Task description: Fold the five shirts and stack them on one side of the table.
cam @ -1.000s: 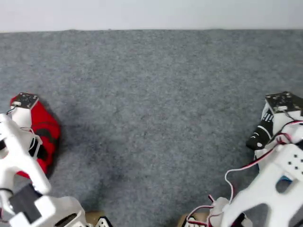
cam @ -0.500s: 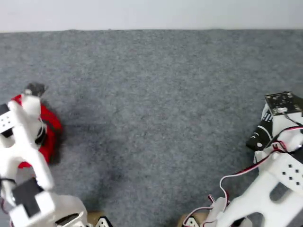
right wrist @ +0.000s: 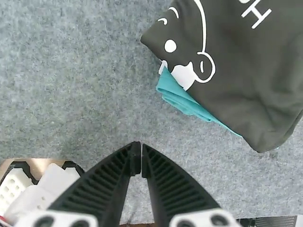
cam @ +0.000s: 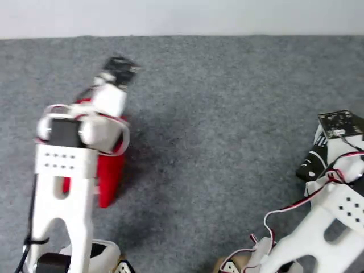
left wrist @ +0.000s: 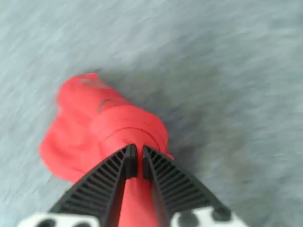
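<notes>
A red shirt (left wrist: 90, 127) hangs bunched from my left gripper (left wrist: 136, 149), which is shut on a fold of it above the grey table. In the high view the left arm (cam: 74, 153) stands over the table's left half, with the red shirt (cam: 109, 176) dangling under it. My right gripper (right wrist: 137, 144) is shut with nothing in it, low over the felt. Just beyond it lies a folded dark shirt (right wrist: 236, 66) with white print, stacked on a teal shirt (right wrist: 182, 101). The high view shows that dark shirt (cam: 309, 165) at the right edge beside the right arm (cam: 335, 205).
Grey felt (cam: 227, 114) covers the table, bare across the middle and back. A pale wall runs along the far edge. The arm bases and loose cables (cam: 273, 222) sit at the near edge.
The left arm has swung up from the table's left edge toward the middle and back, carrying the red shirt off the felt. The right arm has barely shifted.
</notes>
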You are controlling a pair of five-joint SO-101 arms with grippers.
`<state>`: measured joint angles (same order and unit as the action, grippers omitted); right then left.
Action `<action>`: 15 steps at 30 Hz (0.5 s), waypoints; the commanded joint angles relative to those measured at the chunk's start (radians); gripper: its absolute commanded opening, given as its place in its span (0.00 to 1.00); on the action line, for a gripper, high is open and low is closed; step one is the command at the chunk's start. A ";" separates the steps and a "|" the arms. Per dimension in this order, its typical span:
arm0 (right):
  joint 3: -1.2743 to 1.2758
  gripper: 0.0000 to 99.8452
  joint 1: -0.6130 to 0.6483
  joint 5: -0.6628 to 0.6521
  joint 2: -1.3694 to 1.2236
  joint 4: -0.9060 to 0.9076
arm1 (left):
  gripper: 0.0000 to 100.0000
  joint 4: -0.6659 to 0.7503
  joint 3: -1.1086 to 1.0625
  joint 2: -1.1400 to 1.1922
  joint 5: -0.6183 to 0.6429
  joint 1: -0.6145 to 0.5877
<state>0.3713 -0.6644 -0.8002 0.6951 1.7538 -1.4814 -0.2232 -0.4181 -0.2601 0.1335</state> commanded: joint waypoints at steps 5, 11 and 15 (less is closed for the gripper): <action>-0.005 0.01 0.010 0.009 0.022 0.041 | 0.02 0.114 0.035 0.041 0.038 0.276; -0.005 0.01 0.010 0.009 0.022 0.041 | 0.18 0.060 0.036 0.087 0.078 0.261; -0.005 0.01 0.010 0.008 0.022 0.041 | 0.21 0.029 0.038 0.029 0.095 0.226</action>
<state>0.3713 -0.6644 -0.8017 0.6951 1.7553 -1.4308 -0.2232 -0.3276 -0.1695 0.3836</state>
